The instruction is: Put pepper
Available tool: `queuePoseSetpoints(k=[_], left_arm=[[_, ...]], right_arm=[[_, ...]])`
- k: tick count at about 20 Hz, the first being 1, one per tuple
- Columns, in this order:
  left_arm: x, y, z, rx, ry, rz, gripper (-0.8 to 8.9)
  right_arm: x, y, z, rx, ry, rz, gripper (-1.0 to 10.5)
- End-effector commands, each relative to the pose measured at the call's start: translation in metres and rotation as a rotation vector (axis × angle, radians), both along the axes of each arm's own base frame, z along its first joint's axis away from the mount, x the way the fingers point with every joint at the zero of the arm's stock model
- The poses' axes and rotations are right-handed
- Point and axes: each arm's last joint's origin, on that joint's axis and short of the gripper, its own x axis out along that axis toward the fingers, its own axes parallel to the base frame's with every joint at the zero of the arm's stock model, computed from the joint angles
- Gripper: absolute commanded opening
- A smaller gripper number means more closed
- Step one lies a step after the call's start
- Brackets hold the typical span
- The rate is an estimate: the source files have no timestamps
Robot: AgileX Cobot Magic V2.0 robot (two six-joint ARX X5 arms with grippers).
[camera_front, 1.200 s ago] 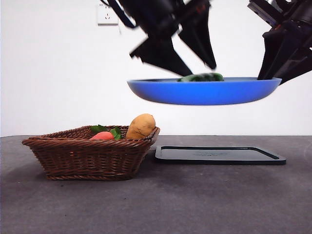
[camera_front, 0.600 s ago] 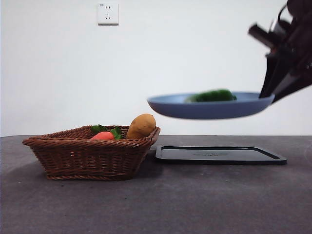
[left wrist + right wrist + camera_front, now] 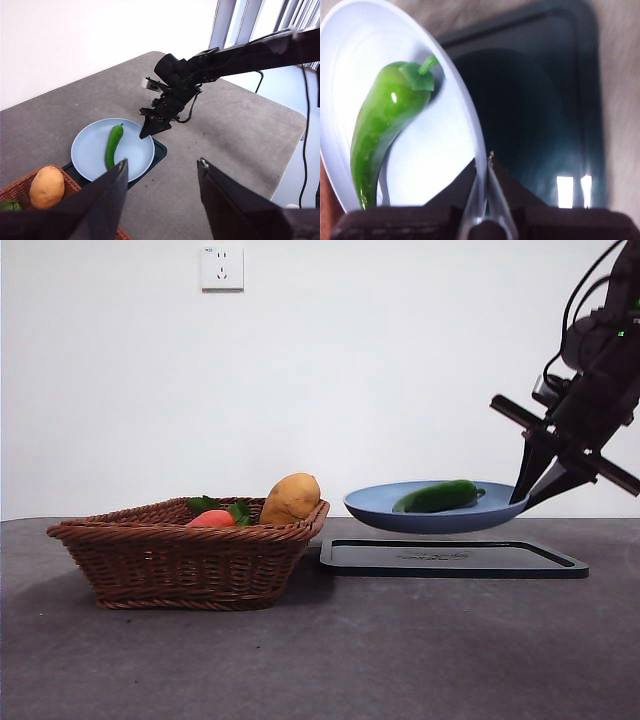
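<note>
Pepper [image 3: 438, 497]: green and glossy, lying inside the blue plate [image 3: 400, 516], nothing else in there with it!
Blue plate: up in the air, hovering just above the black tray [image 3: 452, 558], clear of its surface in the front view.
Black tray: flat on the grey table [image 3: 400, 660], just beside the basket [image 3: 185, 558].
Basket: brown wicker, holding a tan potato [image 3: 290, 498] propped at its tray-side rim, plus a red-orange vegetable [image 3: 210, 519] with green leaves.
Pepper's axis: lies lengthwise across the plate floor, slightly curved; in the right wrist view the stem end sits close to the plate's rim and the tapered tip points to the lower left.
Right gripper [image 3: 484, 161]: jaws pinched tight on the plate's thin rim, one jaw on each face of it, carrying plate and pepper together from the side away from the basket.
Left gripper [image 3: 162, 175]: high above the table, jaws about half open, touching nothing, looking down on plate, tray and basket.
</note>
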Motion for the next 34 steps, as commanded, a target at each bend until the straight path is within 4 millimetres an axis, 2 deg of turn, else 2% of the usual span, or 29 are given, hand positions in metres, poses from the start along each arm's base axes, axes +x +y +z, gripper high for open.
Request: queuePoseSetpoints(k=[1, 6, 10, 14, 17, 18, 20, 23, 26, 28, 31, 34], left_arm=[[-0.001, -0.001, 0.005, -0.012, -0.012, -0.009, 2.48], [-0.001, -0.001, 0.005, -0.013, -0.011, -0.008, 2.48], [-0.001, -0.001, 0.004, -0.017, -0.005, -0.006, 2.48], [-0.001, 0.000, 0.003, -0.008, 0.003, -0.005, 2.47], [-0.001, 0.001, 0.001, 0.019, 0.019, 0.015, 2.47], [-0.001, 0.001, 0.000, 0.028, 0.024, 0.021, 2.47], [-0.002, 0.001, -0.002, 0.038, 0.032, 0.023, 2.47], [-0.001, 0.002, -0.002, 0.051, 0.021, 0.042, 2.45], [-0.001, 0.002, -0.003, 0.063, 0.029, 0.038, 2.45], [-0.001, 0.002, -0.005, 0.083, 0.043, 0.037, 2.45], [-0.001, 0.001, -0.009, 0.117, 0.051, 0.028, 2.44], [0.000, 0.000, -0.011, 0.133, 0.060, 0.024, 2.39]], right_arm=[[0.012, -0.001, -0.009, 0.013, -0.018, -0.004, 0.1], [0.018, -0.001, -0.035, 0.011, 0.039, -0.004, 0.1], [0.018, -0.001, -0.036, 0.005, 0.039, 0.000, 0.1], [0.016, -0.002, -0.036, 0.004, 0.059, 0.002, 1.9], [0.010, -0.008, -0.025, 0.003, 0.065, -0.012, 2.3], [0.007, -0.011, -0.017, -0.001, 0.064, -0.011, 2.3], [-0.007, -0.017, 0.013, -0.013, 0.036, -0.002, 2.3], [-0.042, -0.016, 0.072, -0.046, -0.042, 0.061, 2.2], [-0.099, -0.009, 0.130, -0.083, -0.102, 0.161, 2.2], [-0.142, -0.001, 0.162, -0.105, -0.143, 0.232, 2.2], [-0.206, 0.011, 0.197, -0.121, -0.208, 0.318, 2.2], [-0.259, 0.017, 0.219, -0.119, -0.315, 0.373, 1.6]])
